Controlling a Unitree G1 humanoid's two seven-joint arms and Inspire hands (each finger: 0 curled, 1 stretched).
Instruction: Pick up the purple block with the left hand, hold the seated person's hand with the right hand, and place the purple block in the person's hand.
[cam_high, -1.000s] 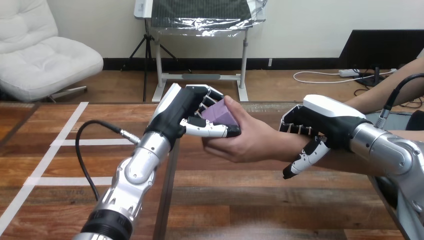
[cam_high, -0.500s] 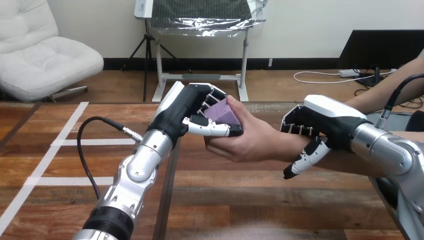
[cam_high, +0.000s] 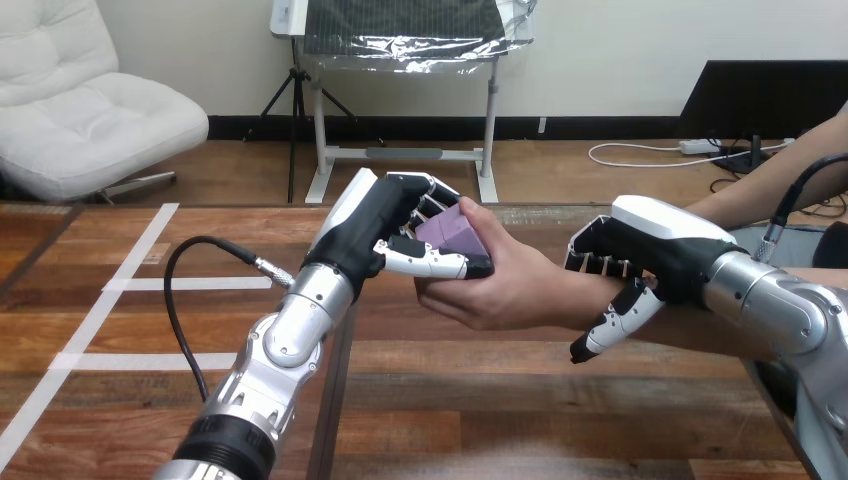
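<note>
Head view: left robot hand (cam_high: 385, 225) grips angular purple block (cam_high: 448, 232).

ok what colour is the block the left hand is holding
Purple: the block shows best in the head view.

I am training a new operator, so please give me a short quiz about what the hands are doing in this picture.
1. True or false: the person's hand alone touches the purple block.
2. The left hand is: A open; B shut on the block; C shut, empty.
3. What does the right hand grip?
Key: 1 false, the left hand grips it too; 2 B; 3 the person's wrist.
</note>
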